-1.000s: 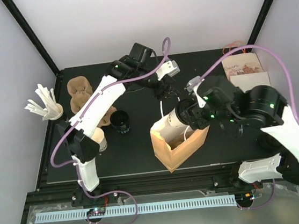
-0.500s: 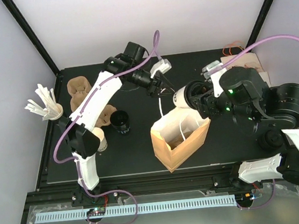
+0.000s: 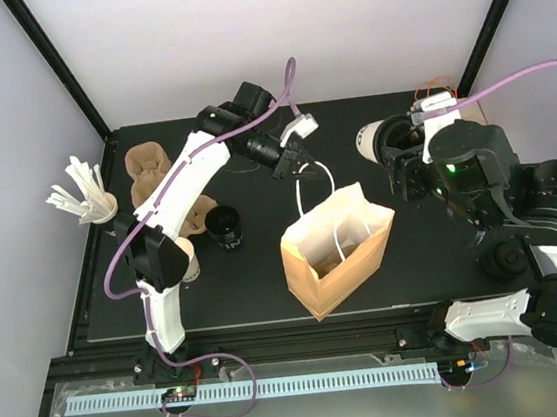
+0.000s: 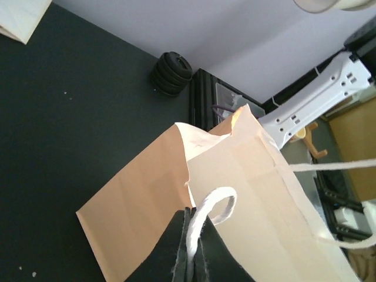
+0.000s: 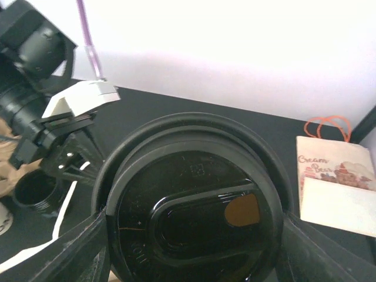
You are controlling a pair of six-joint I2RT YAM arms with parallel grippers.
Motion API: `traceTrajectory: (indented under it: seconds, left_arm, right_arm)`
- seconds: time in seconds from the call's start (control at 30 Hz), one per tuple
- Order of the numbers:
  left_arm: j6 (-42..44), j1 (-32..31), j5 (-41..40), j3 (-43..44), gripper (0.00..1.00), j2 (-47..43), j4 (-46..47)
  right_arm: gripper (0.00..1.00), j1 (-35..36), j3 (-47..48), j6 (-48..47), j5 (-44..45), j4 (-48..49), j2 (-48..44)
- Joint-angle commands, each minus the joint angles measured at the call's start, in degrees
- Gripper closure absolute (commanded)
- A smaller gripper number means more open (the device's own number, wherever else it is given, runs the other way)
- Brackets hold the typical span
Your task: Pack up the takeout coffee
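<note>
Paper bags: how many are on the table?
2. A brown bag stands open mid-table, its handle pinched in the left gripper; a printed bag lies flat at the far right corner. Others could be hidden from view.

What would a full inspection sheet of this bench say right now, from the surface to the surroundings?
Surface: black mat, a few pale specks, no spill seen.
Job's things: bag standing open mid-mat; lidded cup held outside it, toward the back right.
Clutter: trays, black cup and stirrers at left; printed bag at back right.
Pincers: left pincer shut on the bag's handle; right pincer gripping the cup.
Cables: purple cables loop along both arms, clear of the bag.
Surroundings: white walls, black posts.
</note>
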Motion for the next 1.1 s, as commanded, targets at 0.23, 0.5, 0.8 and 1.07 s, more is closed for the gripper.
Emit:
traceTrajectory:
  seconds: [0.23, 0.5, 0.8, 1.07]
  left_arm:
    - [-32.1, 5.3, -9.8, -5.6, 0.98, -7.8, 19.3]
    - [-53.8, 3.9, -14.8, -19.5, 0.98, -17.0, 32.4]
    - [-70.5, 4.0, -30.0, -40.6, 0.98, -32.0, 42.3]
    - [-80.1, 3.7, -42.8, -46.9, 0.98, -42.8, 35.5]
  right_arm:
    - [0.54, -13.2, -0.1, -5.7, -8.3, 13.7, 8.4]
    - [0.55, -16.9, 2.8, -1.9, -8.9, 14.5, 12.9]
    - [0.55, -17.0, -6.3, 3.0, -11.5, 16.4, 8.6]
    - [0.55, -17.0, -2.8, 5.2, -12.4, 13.8, 10.9]
